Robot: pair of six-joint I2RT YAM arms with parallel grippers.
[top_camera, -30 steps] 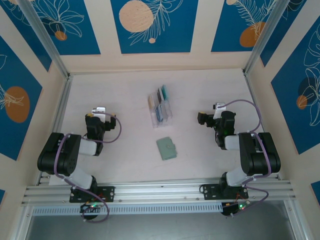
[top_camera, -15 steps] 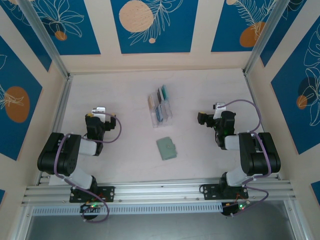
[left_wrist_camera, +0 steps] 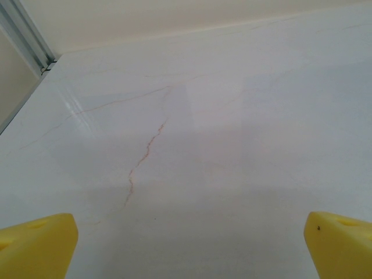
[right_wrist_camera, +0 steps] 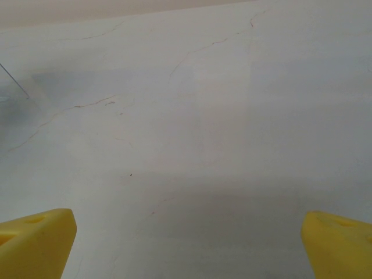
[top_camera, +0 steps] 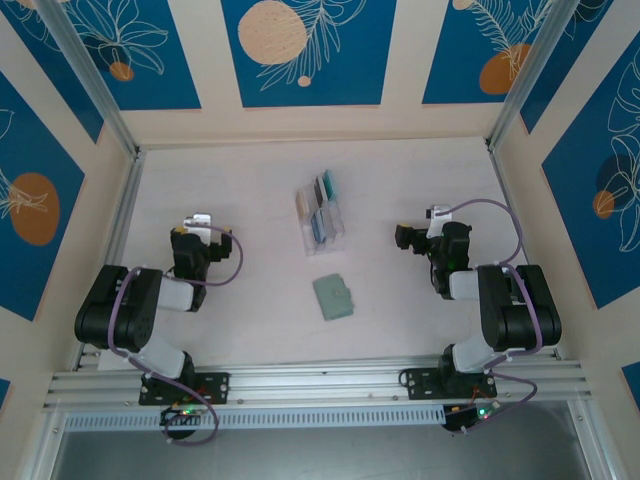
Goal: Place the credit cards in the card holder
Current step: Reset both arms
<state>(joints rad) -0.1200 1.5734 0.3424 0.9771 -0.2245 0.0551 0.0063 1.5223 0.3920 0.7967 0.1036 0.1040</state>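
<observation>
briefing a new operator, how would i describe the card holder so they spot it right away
Look at the middle of the white table, between the left arm and right arm. Nearer the arms than the clear rack of cards lies the card holder: flat, grey-green, opaque.

sage green card holder (top_camera: 333, 297), teal and cream credit cards (top_camera: 320, 210), yellow fingers (left_wrist_camera: 36, 247), white veined table (left_wrist_camera: 232, 145)

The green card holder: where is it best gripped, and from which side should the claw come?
Probably from straight above, pinching two opposite edges: the card holder lies flat and closed on the table, slightly turned, so align with its edges.
</observation>
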